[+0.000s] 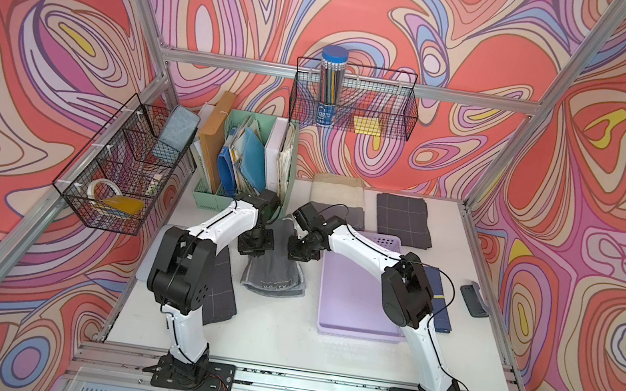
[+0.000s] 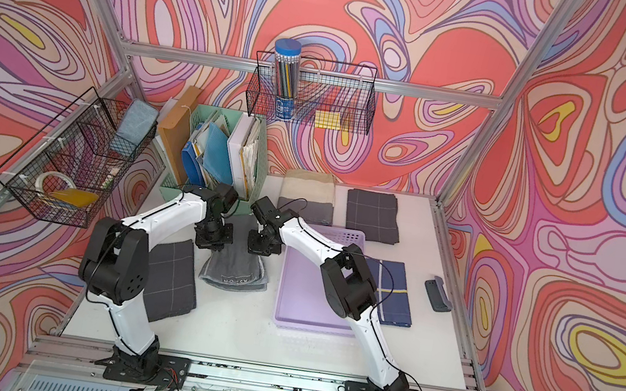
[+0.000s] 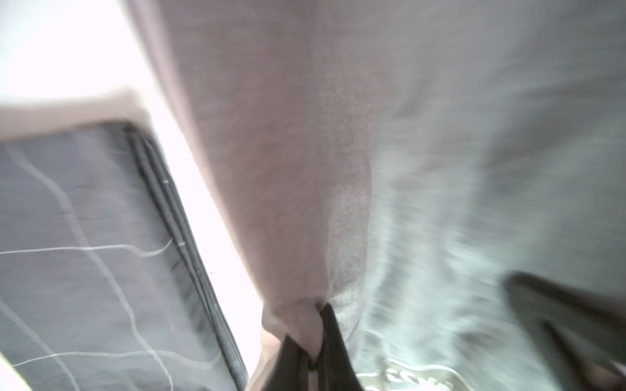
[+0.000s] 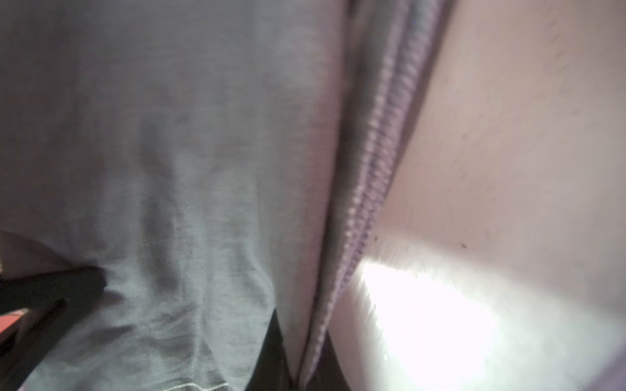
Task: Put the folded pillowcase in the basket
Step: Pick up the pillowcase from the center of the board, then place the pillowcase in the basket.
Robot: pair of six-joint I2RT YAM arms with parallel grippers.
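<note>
While the left end effector (image 1: 253, 254) and right end effector (image 1: 298, 256) each pinch the folded pillowcase (image 1: 275, 279), it is being lifted off the table (image 1: 273, 340) just beside the empty basket (image 1: 358, 333), so the carry and drop remain.

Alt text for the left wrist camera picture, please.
The left hand is shut on a fold of the grey folded pillowcase, which fills most of the blurred picture. Beside it, a dark grey folded cloth with thin white grid lines lies on the white table.

Top views bright, sharp; wrist views blurred, glaring.
</note>
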